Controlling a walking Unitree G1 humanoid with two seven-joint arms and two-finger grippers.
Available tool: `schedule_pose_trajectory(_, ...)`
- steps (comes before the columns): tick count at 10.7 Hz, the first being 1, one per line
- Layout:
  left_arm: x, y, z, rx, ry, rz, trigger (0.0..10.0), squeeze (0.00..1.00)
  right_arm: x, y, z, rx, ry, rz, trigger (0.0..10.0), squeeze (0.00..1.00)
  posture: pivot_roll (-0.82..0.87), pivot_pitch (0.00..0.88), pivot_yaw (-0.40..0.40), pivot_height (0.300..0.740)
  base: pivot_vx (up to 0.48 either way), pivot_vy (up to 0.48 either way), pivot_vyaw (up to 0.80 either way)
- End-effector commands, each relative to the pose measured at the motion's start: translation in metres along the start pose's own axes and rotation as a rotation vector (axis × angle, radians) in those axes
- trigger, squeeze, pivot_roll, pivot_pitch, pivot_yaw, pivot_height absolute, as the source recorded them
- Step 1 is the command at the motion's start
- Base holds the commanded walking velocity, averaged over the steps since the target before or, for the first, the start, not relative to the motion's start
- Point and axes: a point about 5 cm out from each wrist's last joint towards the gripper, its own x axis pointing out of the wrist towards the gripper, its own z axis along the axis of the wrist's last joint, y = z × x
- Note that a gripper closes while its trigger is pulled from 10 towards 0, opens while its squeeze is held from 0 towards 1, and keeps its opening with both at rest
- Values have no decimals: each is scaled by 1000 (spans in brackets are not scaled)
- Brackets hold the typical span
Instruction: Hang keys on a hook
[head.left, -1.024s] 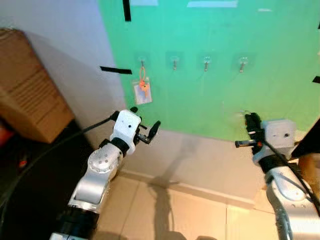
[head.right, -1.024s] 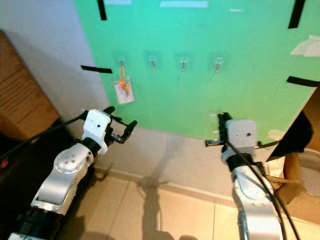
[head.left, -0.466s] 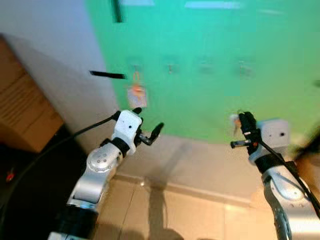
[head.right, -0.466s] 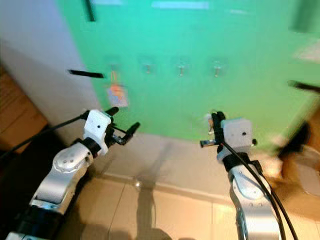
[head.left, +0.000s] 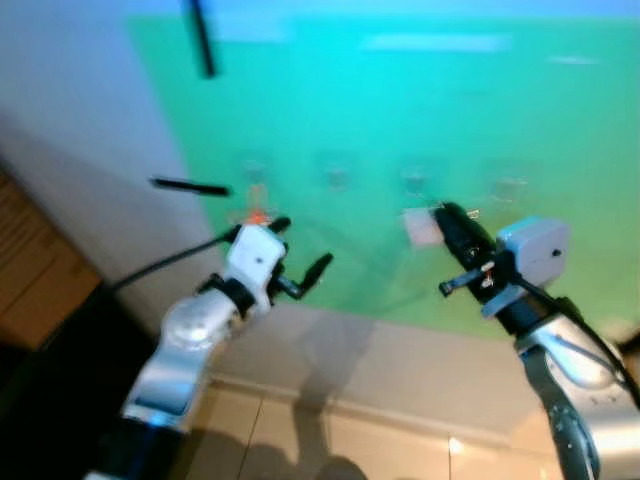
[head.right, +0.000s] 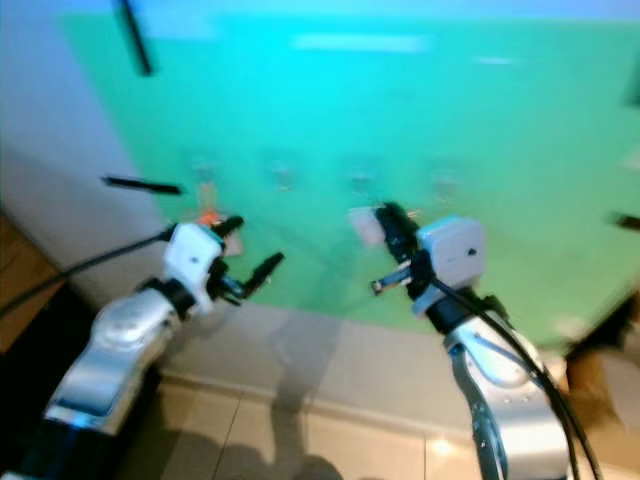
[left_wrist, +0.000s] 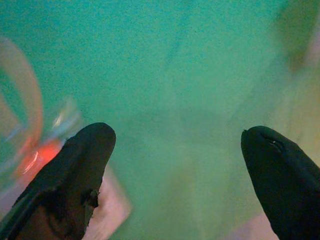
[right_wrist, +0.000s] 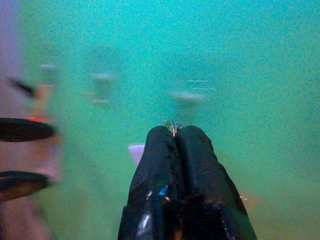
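Observation:
A green board (head.left: 400, 110) on the wall carries a row of several small hooks (head.left: 415, 180), all blurred. An orange key set with a pale tag (head.left: 256, 214) hangs from the leftmost hook. My right gripper (head.left: 447, 214) is raised in front of the board just below the third hook, shut on keys: a white tag (head.left: 421, 227) dangles beside its tip. In the right wrist view the fingers (right_wrist: 160, 150) are pressed together with a bit of metal (right_wrist: 173, 127) at the tip. My left gripper (head.left: 300, 248) stands open beside the hung orange keys (left_wrist: 40, 155), holding nothing.
A cardboard box (head.left: 25, 265) stands at the left against the white wall (head.left: 90, 110). Black tape strips (head.left: 190, 186) mark the board's edge. Pale wall and tiled floor (head.left: 330, 445) lie below the board. Something brown (head.right: 600, 375) sits at the right.
My right gripper has risen from below the board's lower edge to just under the hooks, bringing the white tag. The head camera has shifted and blurred. The left arm has barely moved.

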Motion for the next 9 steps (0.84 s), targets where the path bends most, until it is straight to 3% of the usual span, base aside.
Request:
schedule_pose_trajectory(1,-3,-1,2,-1,-12,-27,10000,243,-2,4,9,8,-24,66,10000,0,-158,0,75,740,0,0,0)
schedule_pose_trajectory(4,-8,-3,8,11,-24,-127,10000,247,-5,8,16,4,-22,194,10000,0,-160,0,78,740,0,0,0)
schedule_pose_trajectory(7,-15,-4,6,1,10,-203,10000,251,17,12,24,-16,-40,231,10000,0,-156,0,82,740,0,0,0)
schedule_pose_trajectory(9,-20,1,2,37,37,-211,10000,251,34,12,23,-20,-35,219,10000,0,-143,0,77,740,0,0,0)
